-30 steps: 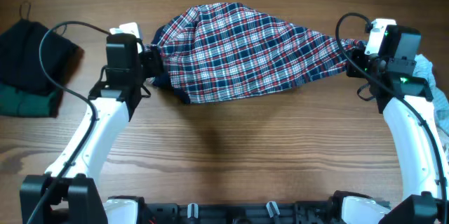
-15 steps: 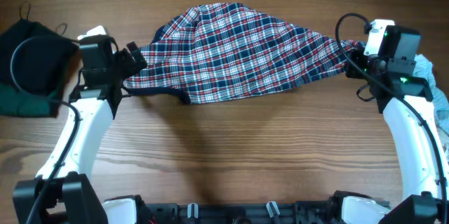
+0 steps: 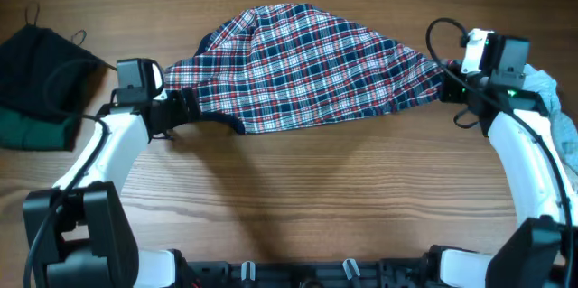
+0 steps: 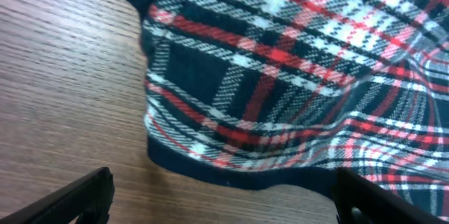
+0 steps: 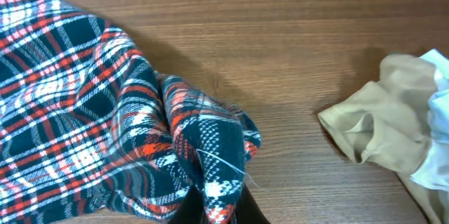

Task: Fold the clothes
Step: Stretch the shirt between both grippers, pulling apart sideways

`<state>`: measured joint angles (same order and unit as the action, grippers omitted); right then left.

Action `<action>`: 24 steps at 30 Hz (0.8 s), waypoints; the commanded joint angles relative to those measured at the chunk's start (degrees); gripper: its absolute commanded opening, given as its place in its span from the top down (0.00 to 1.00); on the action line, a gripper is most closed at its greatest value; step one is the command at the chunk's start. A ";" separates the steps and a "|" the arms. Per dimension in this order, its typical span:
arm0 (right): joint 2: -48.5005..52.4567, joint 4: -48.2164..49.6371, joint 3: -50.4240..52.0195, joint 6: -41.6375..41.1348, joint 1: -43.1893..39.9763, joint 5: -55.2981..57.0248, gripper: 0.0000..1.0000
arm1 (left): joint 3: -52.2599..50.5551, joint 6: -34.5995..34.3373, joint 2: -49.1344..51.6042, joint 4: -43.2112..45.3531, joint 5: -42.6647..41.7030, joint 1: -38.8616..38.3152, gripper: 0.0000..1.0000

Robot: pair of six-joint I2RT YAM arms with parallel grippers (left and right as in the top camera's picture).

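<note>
- Looking down from overhead, we see the plaid shirt (image 3: 307,67) spread on the wooden surface (image 3: 298,198) toward 12 o'clock, stretched from 9 to 3.
- Our left hand (image 3: 183,105) sits at the shirt's 9 o'clock edge, fingers (image 4: 81,197) spread wide, with the navy hem just ahead of them and not gripped.
- Our right hand (image 3: 447,86) is pinching the shirt's bunched 3 o'clock corner.
- A black garment (image 3: 41,71) lies at far 9 o'clock, and a pale cloth (image 3: 551,85) at far 3 o'clock.
</note>
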<state>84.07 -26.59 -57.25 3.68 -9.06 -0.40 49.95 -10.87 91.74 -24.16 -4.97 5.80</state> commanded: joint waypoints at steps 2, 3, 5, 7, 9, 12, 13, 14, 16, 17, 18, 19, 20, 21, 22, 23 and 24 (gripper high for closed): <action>0.70 0.42 -0.85 -0.76 -0.02 -1.16 0.96 | 0.74 1.53 1.95 2.60 -1.42 0.22 0.01; 0.70 0.39 -0.85 -0.81 -0.02 -1.16 0.96 | 0.74 1.73 2.89 3.65 -1.40 0.22 0.01; 0.70 0.37 -0.85 -0.81 -0.02 -1.16 0.96 | 0.74 1.73 5.55 5.86 -1.42 0.22 0.01; 0.70 0.33 -0.85 -0.81 -0.02 -1.16 0.96 | 0.74 1.73 8.35 7.56 -1.42 0.22 0.01; 0.70 0.33 -0.85 -0.79 -0.02 -1.16 0.96 | 0.74 1.73 10.16 8.17 -1.40 0.22 0.00; 0.70 0.37 -0.85 -0.79 -0.02 -1.16 0.96 | 0.74 3.48 10.32 8.33 -1.18 0.22 0.20; 0.70 0.37 -0.85 -0.81 -0.02 -1.16 0.96 | 0.74 3.48 10.32 8.28 -1.20 0.22 0.36; 0.70 0.37 -0.85 -0.81 -0.02 -1.16 0.96 | 0.74 3.45 10.25 8.22 -1.18 0.22 0.58; 0.70 0.37 -0.85 -0.81 -0.02 -1.14 0.96 | 0.76 3.43 9.29 8.04 -1.18 0.22 0.96; 0.70 0.37 -0.85 -0.79 -0.02 -1.14 0.96 | 0.76 3.43 8.46 8.07 -1.18 0.22 0.96; 0.70 0.37 -0.85 -0.81 -0.02 -1.14 0.96 | 0.94 3.43 6.56 7.93 -1.18 0.22 0.96; 0.70 0.42 -0.85 -0.76 -0.02 -1.14 0.96 | 1.14 3.43 5.27 7.78 -1.18 0.22 0.96; 0.70 0.46 -0.87 -0.68 -0.02 -1.07 0.96 | 1.33 3.43 3.48 7.76 -1.16 0.22 0.96; 0.68 0.61 -0.87 -0.63 -0.02 -0.90 0.96 | 1.66 3.43 1.70 7.76 -1.16 0.22 0.96; 0.68 0.87 -0.96 -0.63 -0.02 -0.90 0.96 | 2.34 3.43 -0.85 7.67 -1.16 0.22 0.96; 0.68 0.90 -1.09 -0.66 -0.02 -0.90 0.96 | 2.95 3.43 -2.47 7.56 -1.18 0.22 0.96; 0.68 0.92 -1.27 -0.66 -0.02 -0.90 0.96 | 3.63 3.43 -4.09 7.41 -1.20 0.22 0.96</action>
<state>84.29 -26.22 -57.25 3.68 -9.06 -0.43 50.98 -8.12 93.03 -16.73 -6.35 5.74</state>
